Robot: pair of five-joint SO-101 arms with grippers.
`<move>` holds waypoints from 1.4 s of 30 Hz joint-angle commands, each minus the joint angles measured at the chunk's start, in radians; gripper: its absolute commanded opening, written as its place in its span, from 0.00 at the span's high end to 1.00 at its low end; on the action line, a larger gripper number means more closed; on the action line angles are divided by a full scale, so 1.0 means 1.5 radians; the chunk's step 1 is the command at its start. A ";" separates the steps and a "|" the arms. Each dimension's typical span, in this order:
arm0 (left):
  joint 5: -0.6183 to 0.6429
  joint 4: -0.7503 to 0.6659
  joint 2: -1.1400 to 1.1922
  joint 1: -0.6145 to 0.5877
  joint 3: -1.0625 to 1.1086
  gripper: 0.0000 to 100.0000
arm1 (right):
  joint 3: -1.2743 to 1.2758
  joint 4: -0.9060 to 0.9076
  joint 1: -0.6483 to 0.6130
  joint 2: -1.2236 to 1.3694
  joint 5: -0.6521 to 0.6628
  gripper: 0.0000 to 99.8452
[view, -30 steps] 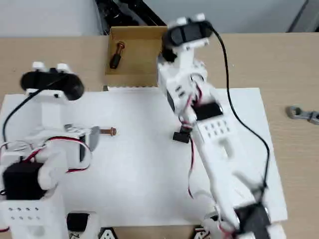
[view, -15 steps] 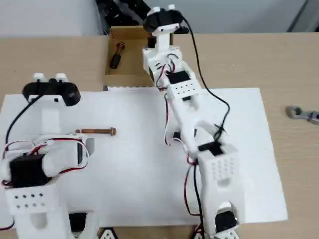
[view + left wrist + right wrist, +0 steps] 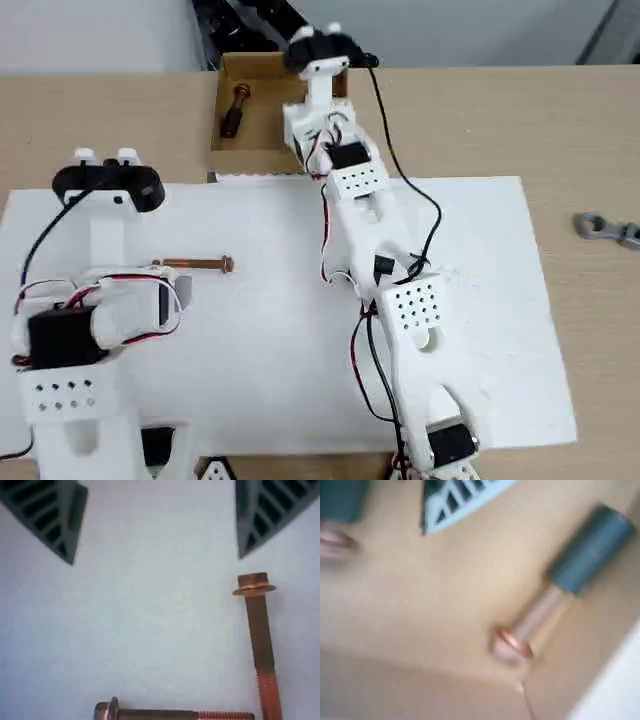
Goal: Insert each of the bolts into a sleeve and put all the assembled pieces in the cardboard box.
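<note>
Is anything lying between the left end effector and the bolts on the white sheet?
Nothing visible does. The left end effector is open over the bare white sheet; one bolt and a second bolt lie uncovered on it.

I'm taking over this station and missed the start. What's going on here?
Two robot arms are sleeving bolts and boxing them. The right arm is stretched out over the cardboard box, where two assembled pieces lie. The left gripper hovers open over two bare bolts on the white sheet.
</note>
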 commanded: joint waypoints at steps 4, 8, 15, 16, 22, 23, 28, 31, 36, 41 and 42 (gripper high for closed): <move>-0.102 -0.027 0.028 -0.004 -0.014 0.80 | -0.119 0.094 0.007 -0.015 -0.007 0.85; -0.159 -0.025 0.135 -0.004 -0.056 0.80 | -0.199 0.204 0.008 -0.016 -0.007 0.85; -0.320 0.017 0.383 -0.002 -0.236 0.80 | -0.385 0.443 0.056 -0.034 0.047 0.85; -0.350 0.031 0.414 -0.001 -0.264 0.80 | -0.383 0.480 0.069 -0.059 0.059 0.85; -0.483 0.046 0.551 0.000 -0.362 0.80 | -0.384 0.705 0.144 -0.189 0.069 0.85; -0.507 0.046 0.567 0.000 -0.368 0.80 | -0.384 0.722 0.155 -0.208 0.069 0.85; -0.615 0.042 0.633 0.012 -0.373 0.80 | -0.383 0.727 0.183 -0.308 0.072 0.85; -0.645 0.018 0.658 0.021 -0.374 0.80 | -0.357 0.730 0.170 -0.356 0.104 0.85; -0.721 -0.020 0.678 0.026 -0.374 0.80 | -0.251 0.730 0.155 -0.449 0.109 0.85; -0.788 -0.060 0.690 0.026 -0.374 0.80 | -0.089 0.729 0.153 -0.569 0.098 0.85; -0.800 -0.066 0.696 0.026 -0.374 0.80 | -0.050 0.728 0.153 -0.597 0.087 0.85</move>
